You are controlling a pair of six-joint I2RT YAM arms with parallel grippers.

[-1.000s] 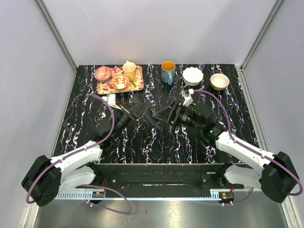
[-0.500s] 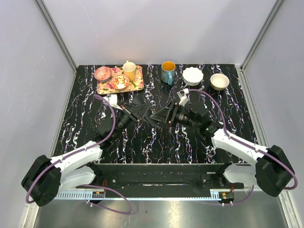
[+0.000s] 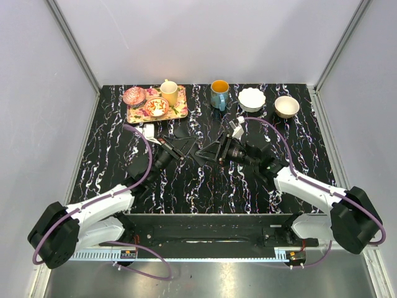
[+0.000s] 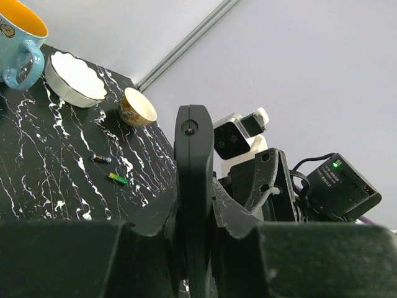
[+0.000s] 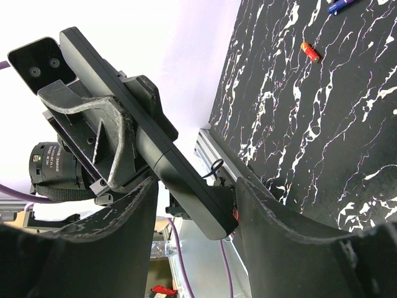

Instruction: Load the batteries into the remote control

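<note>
My left gripper (image 4: pixel 194 211) is shut on the black remote control (image 4: pixel 193 180), which it holds on edge above the table. In the top view the left gripper (image 3: pixel 185 146) and right gripper (image 3: pixel 208 153) meet over the table's middle, with the remote (image 3: pixel 195 151) between them. The remote's free end (image 5: pixel 205 198) lies between the jaws of my right gripper (image 5: pixel 195 192), which stand open, a gap showing beside it. Loose batteries lie on the table: a green one (image 4: pixel 117 179), a dark one (image 4: pixel 101 159), an orange one (image 5: pixel 311 52) and a blue one (image 5: pixel 341 6).
A flowered tray (image 3: pixel 180 112) with cups and small dishes stands at the back left. A blue mug (image 3: pixel 219 93), a white scalloped bowl (image 3: pixel 252 99) and a small bowl (image 3: pixel 286 106) line the back edge. Metal frame rails border the black marbled table (image 3: pixel 205 186).
My right gripper has moved left onto the remote's free end and its jaws have narrowed around it. The left gripper has kept still, holding the remote.
</note>
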